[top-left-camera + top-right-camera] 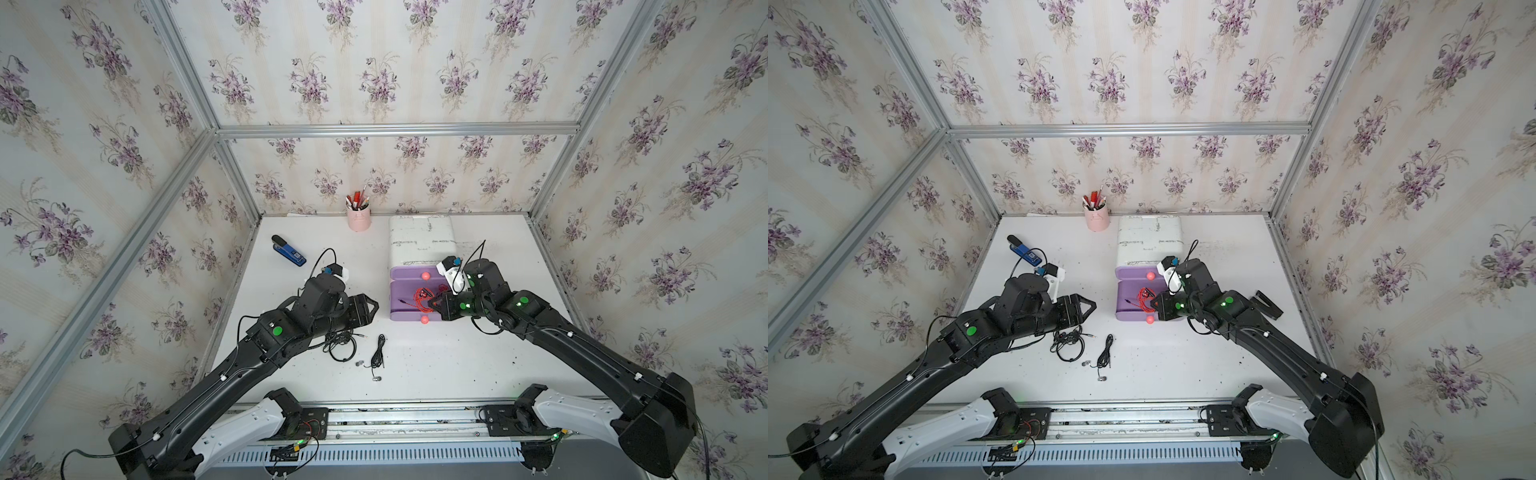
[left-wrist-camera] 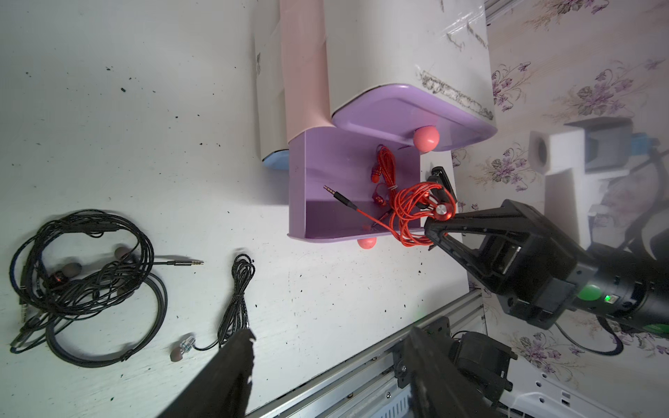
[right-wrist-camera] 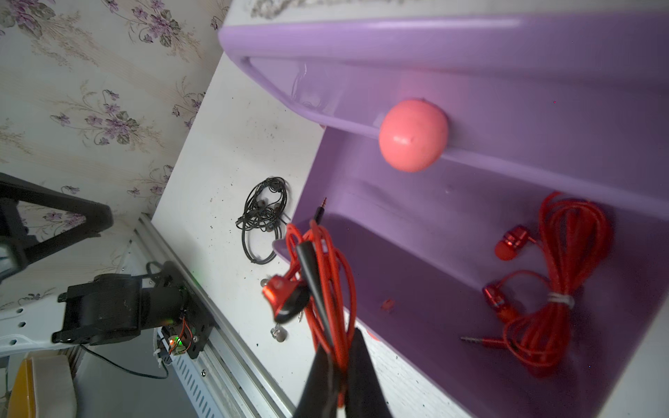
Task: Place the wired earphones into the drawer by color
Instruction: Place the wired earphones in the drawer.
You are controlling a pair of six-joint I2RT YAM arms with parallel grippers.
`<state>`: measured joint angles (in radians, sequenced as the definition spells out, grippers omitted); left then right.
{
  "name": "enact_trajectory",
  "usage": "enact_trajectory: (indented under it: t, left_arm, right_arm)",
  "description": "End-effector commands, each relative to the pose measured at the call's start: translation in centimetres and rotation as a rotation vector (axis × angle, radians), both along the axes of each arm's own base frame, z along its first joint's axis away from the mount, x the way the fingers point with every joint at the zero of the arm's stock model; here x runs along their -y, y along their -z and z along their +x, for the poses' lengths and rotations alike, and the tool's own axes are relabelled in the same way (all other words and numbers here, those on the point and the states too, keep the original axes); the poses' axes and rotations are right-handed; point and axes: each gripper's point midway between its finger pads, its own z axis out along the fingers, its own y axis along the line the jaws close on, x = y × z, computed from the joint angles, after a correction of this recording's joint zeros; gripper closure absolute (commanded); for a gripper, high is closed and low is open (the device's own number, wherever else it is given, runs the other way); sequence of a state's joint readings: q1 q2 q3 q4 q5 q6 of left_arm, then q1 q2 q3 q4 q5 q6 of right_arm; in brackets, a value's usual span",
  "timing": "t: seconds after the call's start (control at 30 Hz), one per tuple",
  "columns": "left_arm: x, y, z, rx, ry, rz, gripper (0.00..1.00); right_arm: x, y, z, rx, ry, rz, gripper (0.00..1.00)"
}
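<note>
Reaching forward with a bent elbow, the right tool (image 1: 435, 302) is pinching shut on a red earphone coil (image 2: 416, 210) over the open purple drawer (image 2: 325, 159), its plug pointing leftward across the drawer. The left tool (image 1: 372, 309), jaws apart, is hovering near black earphones (image 1: 340, 343) on the counter (image 1: 436, 365).

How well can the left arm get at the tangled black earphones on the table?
Probably well, yes. The left arm hovers right beside the black earphones, jaws open and empty; they lie loose on the table, nothing between.
</note>
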<state>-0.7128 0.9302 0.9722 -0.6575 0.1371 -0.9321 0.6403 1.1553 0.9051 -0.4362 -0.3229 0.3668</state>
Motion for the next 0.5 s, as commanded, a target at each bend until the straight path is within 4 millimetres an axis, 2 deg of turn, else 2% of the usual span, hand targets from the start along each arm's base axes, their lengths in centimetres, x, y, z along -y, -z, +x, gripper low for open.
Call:
enact_trajectory:
  t: [0.0,0.47]
  left_arm:
    - [0.0,-0.1,0.3,0.017,-0.004,0.004,0.31]
    - [-0.5,1.1,0.2,0.0,-0.023,0.024,0.31]
  right_arm:
    - [-0.3,-0.1,0.4,0.018,-0.006,0.013,1.0]
    - [0.2,0.5,1.8,0.007,0.031,0.003,1.0]
